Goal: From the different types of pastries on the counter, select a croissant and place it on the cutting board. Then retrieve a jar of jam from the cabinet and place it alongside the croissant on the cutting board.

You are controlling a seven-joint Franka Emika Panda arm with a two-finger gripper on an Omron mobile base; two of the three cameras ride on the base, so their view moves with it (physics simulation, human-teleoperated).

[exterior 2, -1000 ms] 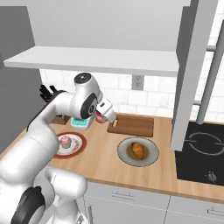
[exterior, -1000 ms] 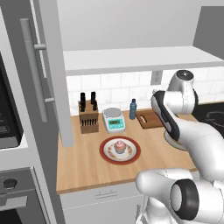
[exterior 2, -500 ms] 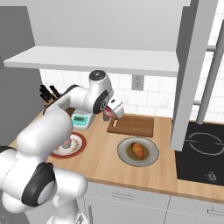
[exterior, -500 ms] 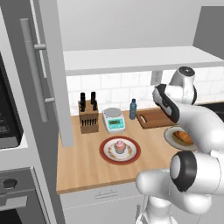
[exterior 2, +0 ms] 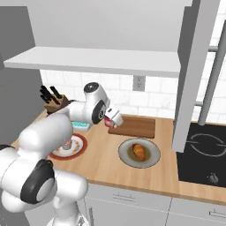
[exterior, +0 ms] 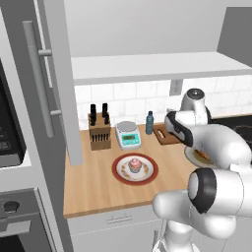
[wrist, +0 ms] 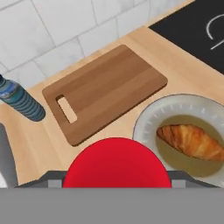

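Left base view: end effector over the bench, just beside the cutting board.

Right base view: carrying the jar of jam at the board's left end; croissant on its grey plate, nearer than the board, apparently not yet moved.

Hand view: clamped on the red jar; needs lowering onto bare board.

Counter: light wood, matt, faint grain. Cutting board: darker brown wood, smooth, lengthwise grain, slot handle. Grey plate: smooth, slightly glossy, ceramic-looking. Croissant: golden-brown, ridged crust. Jar of jam: plain red, matt top. Blue bottle: ribbed, plastic-looking. Wall tiles: white, faintly veined. Cabinet handle: silvery metal bar. Hob: smooth black surface.
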